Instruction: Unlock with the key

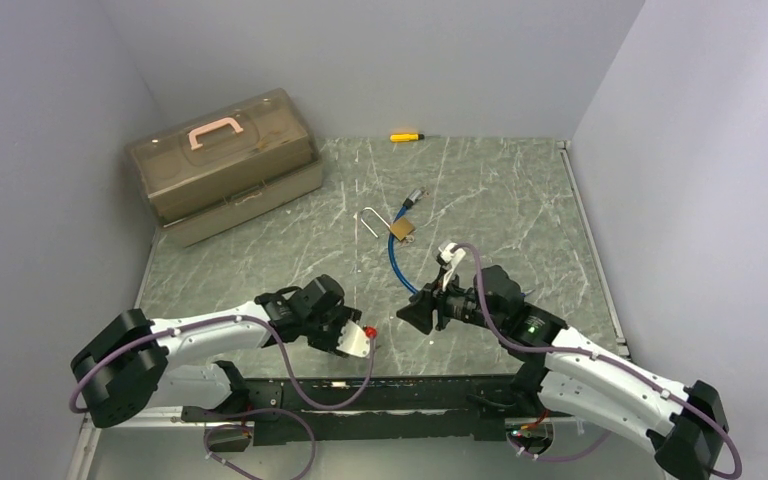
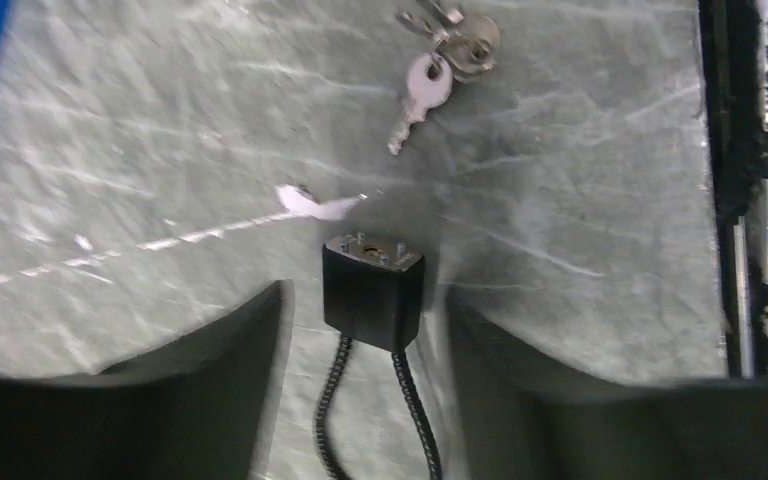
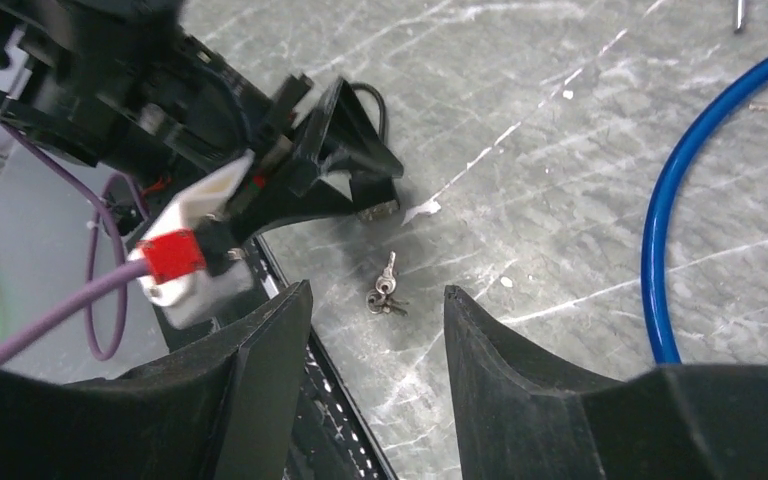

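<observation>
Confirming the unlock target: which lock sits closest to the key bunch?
The small black lock, right by the keys; the brass padlock lies farther off, mid-table, by the blue cable.

Soft, even light from above fills the top view. The grey-green marbled tabletop (image 1: 500, 190) carries only faint shadows under the arms and a dull sheen. The left wrist picture is smeared with blur, leaving the small silver keys on a ring (image 2: 430, 70) soft-edged, and patches at its right edge are blown out white. The right wrist view is crisper, though parts of the left arm are blurred.
</observation>
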